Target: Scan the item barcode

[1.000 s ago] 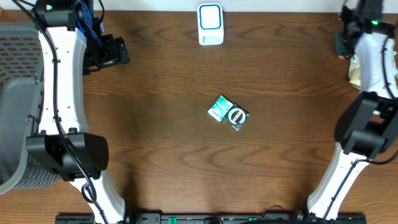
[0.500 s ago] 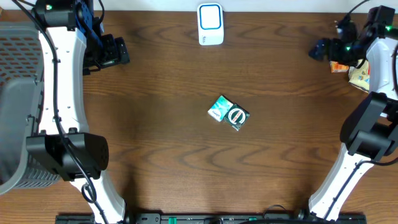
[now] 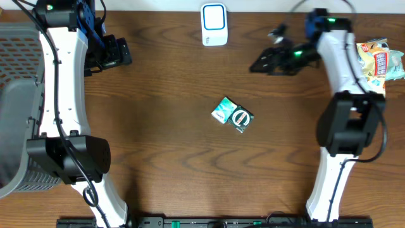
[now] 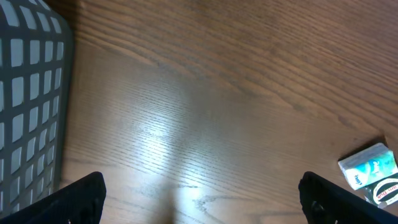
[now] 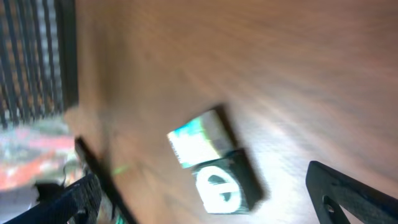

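The item [image 3: 232,114], a pair of small boxes, one teal and one dark with a white round mark, lies flat at the middle of the table. A white scanner [image 3: 214,24] with a blue rim stands at the back edge. My right gripper [image 3: 269,60] hovers open over the table, behind and to the right of the item. In the blurred right wrist view the item [image 5: 214,165] lies below, between the open fingers [image 5: 354,193]. My left gripper [image 3: 117,54] hangs open at the back left, far from the item. Its wrist view shows the item [image 4: 373,174] at the right edge.
A grey mesh basket [image 3: 16,95] fills the left edge of the table and shows as a grid wall [image 4: 28,106] in the left wrist view. Snack packets [image 3: 380,60] lie at the far right. Both arm bases stand at the front edge.
The right arm has swung left from the packets at the far right edge toward the table's middle, and its jaws have opened. The left arm and the item have not moved.
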Action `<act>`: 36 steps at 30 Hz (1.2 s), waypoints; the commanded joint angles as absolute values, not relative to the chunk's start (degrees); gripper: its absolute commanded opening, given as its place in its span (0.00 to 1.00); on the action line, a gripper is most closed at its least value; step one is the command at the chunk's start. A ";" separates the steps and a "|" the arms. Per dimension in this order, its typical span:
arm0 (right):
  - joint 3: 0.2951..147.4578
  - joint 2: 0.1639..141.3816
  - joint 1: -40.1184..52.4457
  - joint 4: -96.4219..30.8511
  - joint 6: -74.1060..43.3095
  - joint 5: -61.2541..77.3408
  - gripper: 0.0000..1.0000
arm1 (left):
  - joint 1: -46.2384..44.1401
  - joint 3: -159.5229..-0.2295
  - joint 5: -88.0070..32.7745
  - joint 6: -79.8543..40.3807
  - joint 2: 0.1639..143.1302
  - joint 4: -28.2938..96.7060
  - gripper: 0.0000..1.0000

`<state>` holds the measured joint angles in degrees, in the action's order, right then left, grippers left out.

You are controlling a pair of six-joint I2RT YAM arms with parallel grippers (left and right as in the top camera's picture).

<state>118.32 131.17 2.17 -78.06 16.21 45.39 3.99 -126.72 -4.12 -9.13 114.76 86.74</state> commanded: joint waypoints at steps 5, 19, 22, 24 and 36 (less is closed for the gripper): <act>114.21 131.15 17.04 -75.46 1.56 25.52 0.58 | 4.21 -126.93 -3.60 -8.80 115.09 86.94 0.98; 106.43 131.15 26.79 -74.02 -11.35 13.58 0.42 | 4.21 -126.93 -3.60 -8.80 115.09 86.91 0.98; 106.26 131.15 26.72 -70.54 -11.35 12.75 0.41 | 4.21 -126.93 -3.60 -8.78 115.09 86.94 0.98; 105.97 131.15 26.89 -66.74 -11.38 9.69 0.41 | 4.21 -126.93 -3.60 -8.78 115.09 86.91 0.98; 105.97 131.15 25.82 -56.07 -11.99 5.08 0.44 | 4.21 -126.93 -3.60 -8.80 115.09 86.94 0.98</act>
<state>106.30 131.20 26.48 -55.70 -10.74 6.50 3.99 -126.72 -4.10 -9.13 114.76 86.76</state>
